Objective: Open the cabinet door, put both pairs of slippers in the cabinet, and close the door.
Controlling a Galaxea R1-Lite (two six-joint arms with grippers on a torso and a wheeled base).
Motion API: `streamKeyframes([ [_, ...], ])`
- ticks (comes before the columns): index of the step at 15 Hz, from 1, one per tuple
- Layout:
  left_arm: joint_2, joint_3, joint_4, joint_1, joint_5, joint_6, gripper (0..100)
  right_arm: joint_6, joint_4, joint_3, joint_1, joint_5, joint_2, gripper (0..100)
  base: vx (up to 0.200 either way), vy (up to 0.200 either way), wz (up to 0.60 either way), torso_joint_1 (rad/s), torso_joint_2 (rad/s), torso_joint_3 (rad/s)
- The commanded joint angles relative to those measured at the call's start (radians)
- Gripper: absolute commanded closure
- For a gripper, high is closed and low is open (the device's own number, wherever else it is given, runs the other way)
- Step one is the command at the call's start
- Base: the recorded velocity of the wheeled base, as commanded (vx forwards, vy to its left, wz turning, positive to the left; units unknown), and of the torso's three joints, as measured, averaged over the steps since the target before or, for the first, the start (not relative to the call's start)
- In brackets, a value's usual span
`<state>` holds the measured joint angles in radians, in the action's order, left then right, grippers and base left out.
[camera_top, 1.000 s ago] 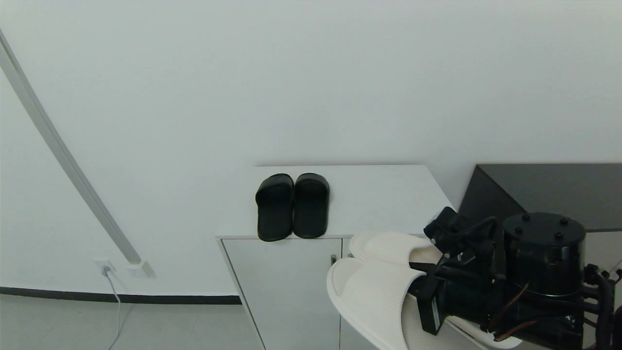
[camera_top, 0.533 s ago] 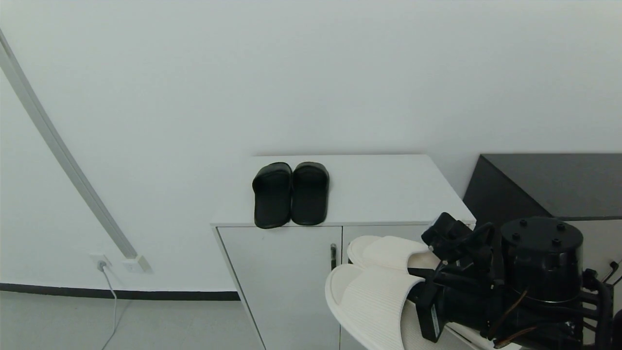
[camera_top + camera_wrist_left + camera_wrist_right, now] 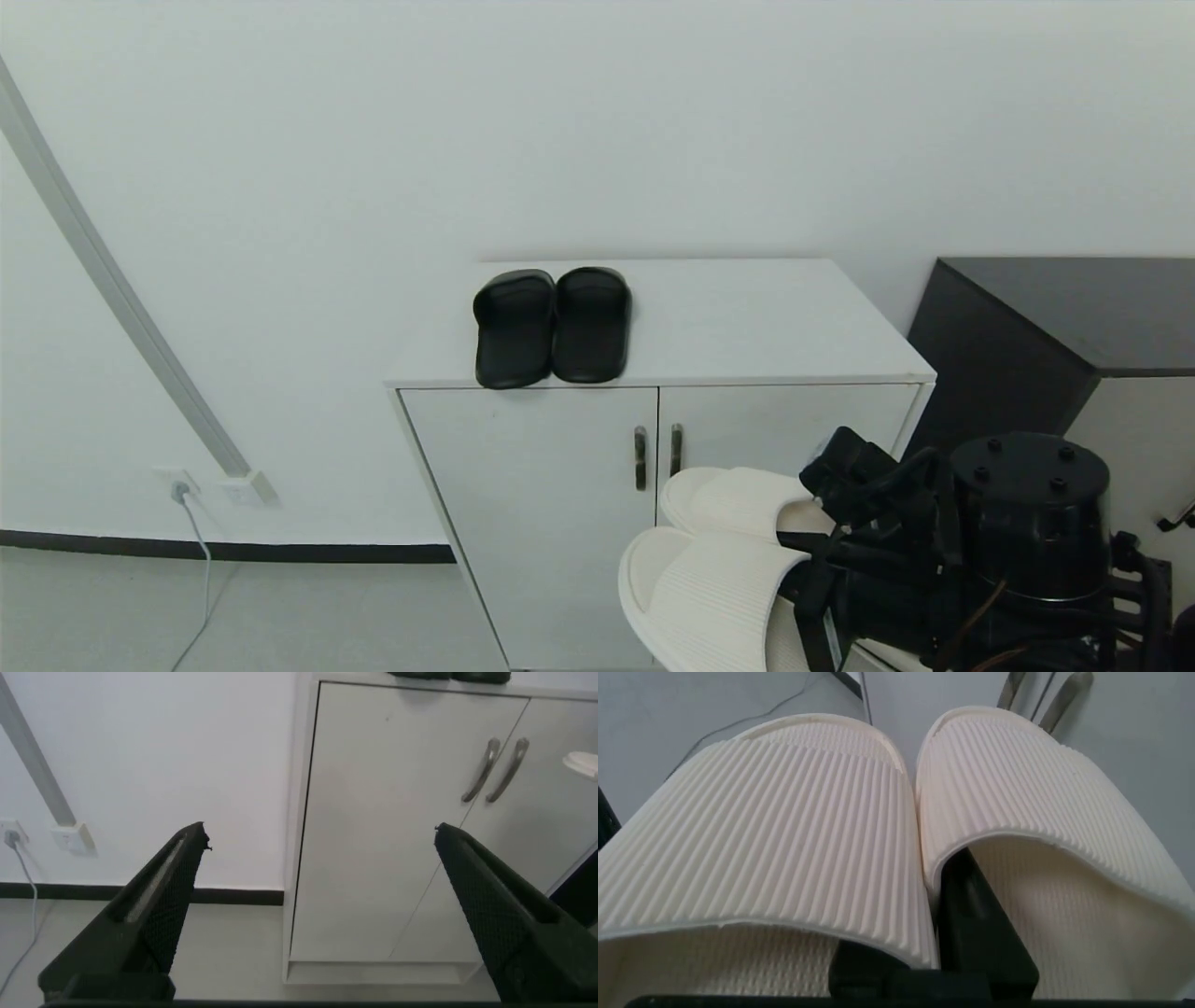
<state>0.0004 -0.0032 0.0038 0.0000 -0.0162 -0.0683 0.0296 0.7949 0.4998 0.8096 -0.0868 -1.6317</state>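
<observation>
The white slippers (image 3: pixel 719 569) are held clamped in the right gripper (image 3: pixel 814 551), before the shut doors (image 3: pixel 532 485) of the cabinet (image 3: pixel 747 322); the black slippers (image 3: pixel 551 325) are set on its top. The left gripper (image 3: pixel 320 835) is spread wide, empty; a dark cupboard (image 3: pixel 1027 317) is seen beside the cabinet.

**Head view.** Bright, even, diffuse indoor light; the white wall (image 3: pixel 597 121) shows no hot spots. The light seems to come from above and in front: the top of the cabinet (image 3: pixel 709 322) is brighter than its doors, and only a thin soft shadow lies under the black slippers (image 3: pixel 551 325). The wall trunking (image 3: pixel 107 271) runs in a slight curve toward the frame's edge, a wide-angle distortion. The dark cabinet (image 3: pixel 1064 317) reads as a flat mass with little surface detail.

**Left wrist view.** The door handles (image 3: pixel 478 770) carry a dull highlight.

**Right wrist view.** Grazing light picks out the ribs of the white slippers (image 3: pixel 785 831), with deep shade beneath their straps.
</observation>
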Motion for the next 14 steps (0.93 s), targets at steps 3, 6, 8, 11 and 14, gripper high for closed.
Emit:
streamKeyframes([
  [3,0.001,0.0,-0.001,0.0,0.001,-0.001,0,0.001,0.004,-0.007,0.0,-0.002,-0.008,100,0.0,0.0,0.0,-0.209,0.53,0.32],
  [6,0.001,0.0,0.001,0.0,0.001,-0.001,0,0.001,0.004,-0.007,0.0,-0.001,-0.008,100,0.0,0.0,0.0,-0.193,0.52,0.32],
  [8,0.001,0.0,0.001,0.0,0.001,-0.001,0,0.001,0.004,-0.01,0.0,-0.001,-0.008,100,0.0,0.0,0.0,-0.181,0.5,0.322],
  [11,0.009,-0.001,0.002,-0.002,0.002,-0.001,0,0.001,0.004,-0.012,0.0,-0.001,-0.008,100,0.0,0.0,0.0,-0.155,0.48,0.315],
  [14,0.007,-0.001,0.002,-0.002,0.005,0.016,0,0.001,0.004,-0.017,0.0,-0.001,-0.01,100,0.0,0.0,0.0,-0.142,0.47,0.339],
])
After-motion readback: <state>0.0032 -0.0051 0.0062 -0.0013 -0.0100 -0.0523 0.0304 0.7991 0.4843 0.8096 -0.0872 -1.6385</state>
